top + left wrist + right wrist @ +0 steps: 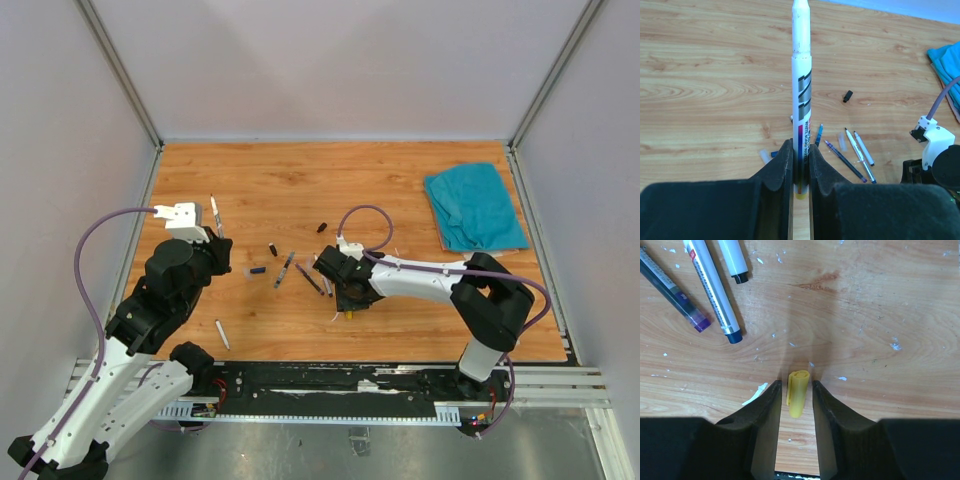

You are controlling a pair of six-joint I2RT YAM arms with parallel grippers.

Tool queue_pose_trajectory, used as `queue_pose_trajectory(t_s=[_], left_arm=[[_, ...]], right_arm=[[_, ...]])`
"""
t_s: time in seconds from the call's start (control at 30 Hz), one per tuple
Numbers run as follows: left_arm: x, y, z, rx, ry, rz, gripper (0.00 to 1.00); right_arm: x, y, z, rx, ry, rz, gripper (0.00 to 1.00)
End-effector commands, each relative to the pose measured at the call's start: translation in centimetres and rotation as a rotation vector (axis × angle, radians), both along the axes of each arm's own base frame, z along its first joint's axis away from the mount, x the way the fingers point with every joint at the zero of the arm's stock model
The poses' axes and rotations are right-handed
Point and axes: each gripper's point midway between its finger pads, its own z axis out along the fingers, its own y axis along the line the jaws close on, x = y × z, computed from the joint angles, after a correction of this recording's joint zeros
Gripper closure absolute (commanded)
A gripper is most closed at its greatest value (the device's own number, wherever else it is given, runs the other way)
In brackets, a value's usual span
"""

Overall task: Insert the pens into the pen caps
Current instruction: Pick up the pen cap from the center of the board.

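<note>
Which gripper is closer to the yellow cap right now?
Right. The right gripper straddles the yellow cap; the left gripper is far across the table, clamping a white marker.
</note>
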Motion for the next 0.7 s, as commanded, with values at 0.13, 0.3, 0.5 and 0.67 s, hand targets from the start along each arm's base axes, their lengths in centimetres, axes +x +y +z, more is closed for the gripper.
queue_pose_trajectory(t_s=[0.13, 0.3, 0.5, 0.67], left_arm=[[0.4, 0.3, 0.3, 0.003, -0.018, 0.019, 0.98], [0.6, -0.1, 0.0, 0.006, -0.009, 0.005, 0.99], [0.8, -0.8, -0.2, 0.003, 0.002, -0.023, 1.00], [0.9, -1.8, -0.3, -0.001, 0.015, -0.070, 0.99]], right_arm=[[-1.0, -2.3, -2.4, -0.099, 0.063, 0.001, 0.73], [-0.9, -2.7, -1.7, -0.093, 0.040, 0.012, 0.83], [-0.4, -3.5, -0.3, -0.066, 0.004, 0.022, 0.96], [0.2, -4.1, 0.7, 0.004, -0.025, 0.019, 0.99]])
